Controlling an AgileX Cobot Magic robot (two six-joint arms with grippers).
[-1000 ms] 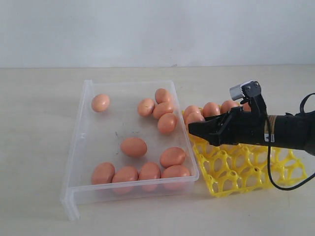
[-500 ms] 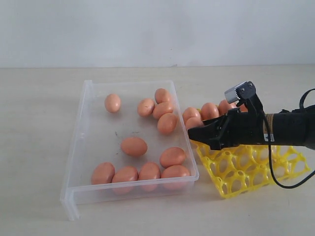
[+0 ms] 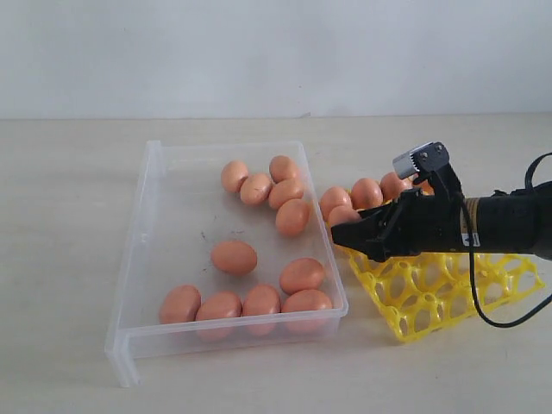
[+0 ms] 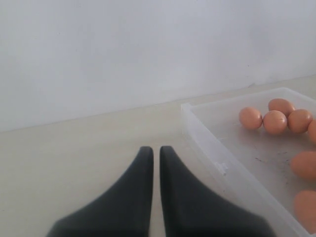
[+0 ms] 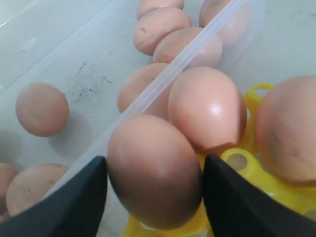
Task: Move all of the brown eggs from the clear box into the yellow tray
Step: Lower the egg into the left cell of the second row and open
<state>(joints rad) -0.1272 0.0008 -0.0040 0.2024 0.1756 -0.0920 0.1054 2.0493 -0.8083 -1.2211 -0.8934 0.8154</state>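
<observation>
Fingers of the right claw (image 3: pixel 338 233) are flanking one brown egg (image 5: pixel 154 168) that is sitting in a cup of the yellow tray (image 3: pixel 431 297); whether they are gripping it or standing loose, I cannot tell. More brown eggs (image 3: pixel 366 191) are resting in cups just beside that claw. Just past its tips, the clear box (image 3: pixel 142 259) is holding eleven eggs on the bench (image 3: pixel 60 216). The left claw (image 4: pixel 154 153) is hanging clenched and empty, the box's corner lying near its tips.
</observation>
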